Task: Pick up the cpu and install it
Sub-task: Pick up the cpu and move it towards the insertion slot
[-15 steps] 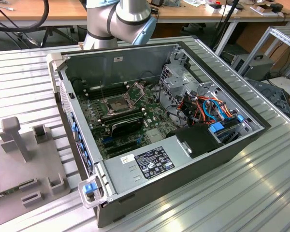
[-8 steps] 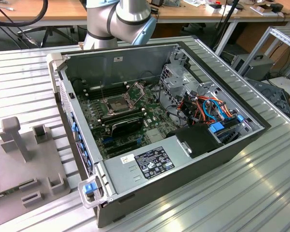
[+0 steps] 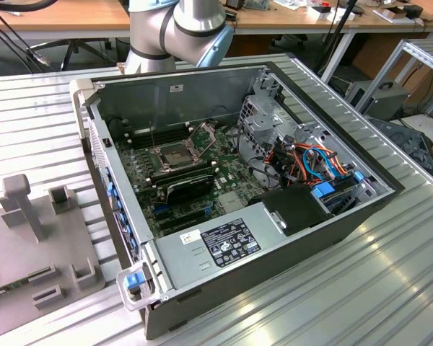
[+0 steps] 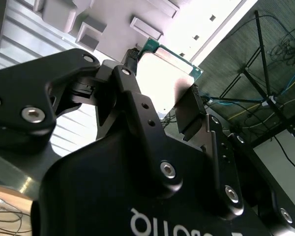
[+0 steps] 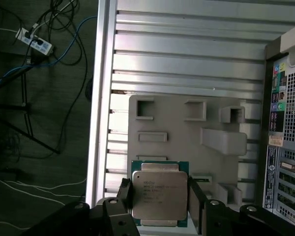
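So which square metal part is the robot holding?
The silver-grey cpu with green edges, between the black fingers; the dark shiny-framed socket sits in the computer case.

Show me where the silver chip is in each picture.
First wrist view: the cpu, clamped in the gripper, with the grey tray behind it.
Second wrist view: cpu bright in the gripper, grey tray beyond.
Exterior view: the shared landmark, the grey tray, at the exterior view's left.
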`<action>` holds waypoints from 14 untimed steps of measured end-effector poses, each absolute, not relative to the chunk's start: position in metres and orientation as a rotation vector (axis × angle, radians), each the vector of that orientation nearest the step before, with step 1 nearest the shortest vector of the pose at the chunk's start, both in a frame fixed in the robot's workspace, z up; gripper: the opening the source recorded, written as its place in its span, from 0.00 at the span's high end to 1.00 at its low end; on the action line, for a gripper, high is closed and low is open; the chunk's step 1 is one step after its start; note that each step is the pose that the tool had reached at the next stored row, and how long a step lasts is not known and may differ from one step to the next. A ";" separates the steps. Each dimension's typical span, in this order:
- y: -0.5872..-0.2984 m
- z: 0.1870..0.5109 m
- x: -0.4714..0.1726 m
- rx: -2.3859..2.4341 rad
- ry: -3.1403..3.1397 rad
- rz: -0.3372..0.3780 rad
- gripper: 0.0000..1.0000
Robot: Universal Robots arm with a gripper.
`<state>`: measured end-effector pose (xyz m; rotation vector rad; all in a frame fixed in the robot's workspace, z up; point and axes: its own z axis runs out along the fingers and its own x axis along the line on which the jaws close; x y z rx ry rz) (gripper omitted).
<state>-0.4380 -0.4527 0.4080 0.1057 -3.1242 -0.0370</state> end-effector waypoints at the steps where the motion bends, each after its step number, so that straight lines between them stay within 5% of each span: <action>1: -0.453 0.408 -0.438 0.106 -3.124 -0.037 0.45; 14: -0.453 0.408 -0.431 0.106 -3.124 -0.037 0.45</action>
